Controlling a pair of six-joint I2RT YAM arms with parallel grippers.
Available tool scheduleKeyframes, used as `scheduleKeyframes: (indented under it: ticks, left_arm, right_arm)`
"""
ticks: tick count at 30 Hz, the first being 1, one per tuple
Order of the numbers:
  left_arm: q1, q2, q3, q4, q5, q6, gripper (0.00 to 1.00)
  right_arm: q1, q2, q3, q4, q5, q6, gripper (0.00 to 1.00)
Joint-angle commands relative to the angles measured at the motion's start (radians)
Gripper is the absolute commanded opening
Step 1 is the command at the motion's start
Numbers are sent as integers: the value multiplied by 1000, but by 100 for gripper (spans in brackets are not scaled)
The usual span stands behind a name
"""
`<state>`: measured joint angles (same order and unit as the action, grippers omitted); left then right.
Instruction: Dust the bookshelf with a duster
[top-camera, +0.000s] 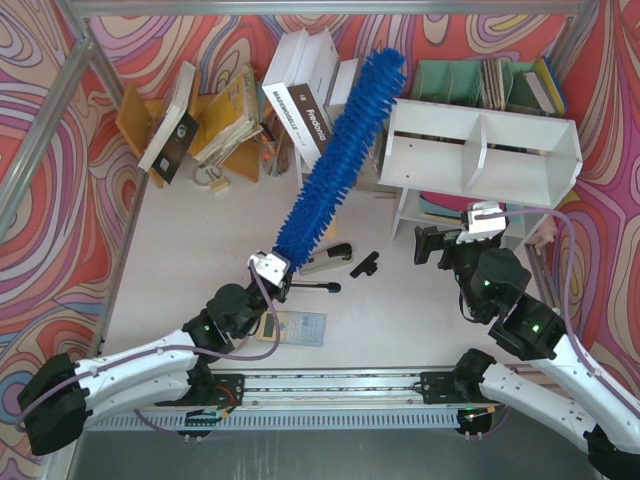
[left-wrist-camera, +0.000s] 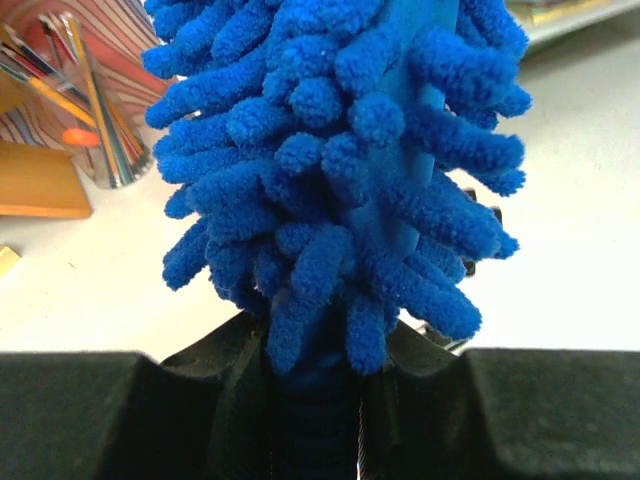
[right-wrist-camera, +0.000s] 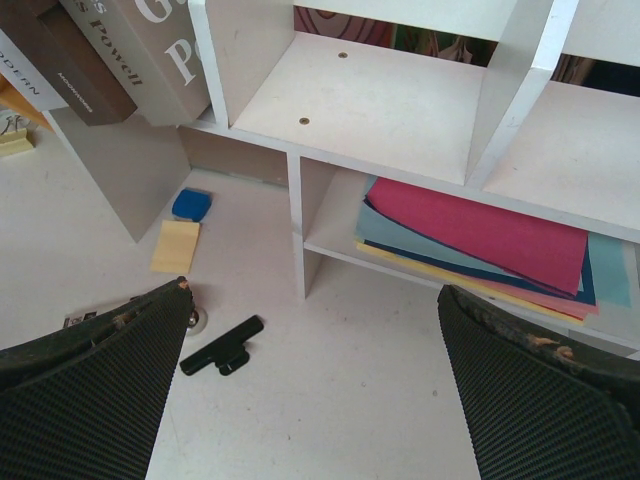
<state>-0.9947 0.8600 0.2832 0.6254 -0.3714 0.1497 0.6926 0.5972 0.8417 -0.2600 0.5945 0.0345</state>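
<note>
The left tool (top-camera: 273, 264) is clamped on the base of the blue duster (top-camera: 340, 150), its fingers (left-wrist-camera: 225, 385) pressed against the handle where the chenille begins. The duster runs from there diagonally towards the far right, above the table (top-camera: 190, 250). Its fluffy tip lies just beside the top left corner of the white bookshelf (top-camera: 520, 160); whether they touch cannot be told. The right tool (right-wrist-camera: 315, 300) hovers near the shelf's lower tier with its jaws wide apart and holds nothing. Coloured paper sheets (right-wrist-camera: 480, 235) lie in that tier. A black clip (right-wrist-camera: 222, 347) lies on the table near the shelf.
</note>
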Motion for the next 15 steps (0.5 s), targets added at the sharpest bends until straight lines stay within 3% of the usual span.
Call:
scheduleKeyframes:
  ticks: [1,15]
  left_arm:
    - [4,-40,19,39,-29,1,0]
    - [4,230,-67,203,50,-137,0]
  right_arm:
    - [-3,1,0,7,18,4,99]
    - [-3,12,0,8,24,-4,99]
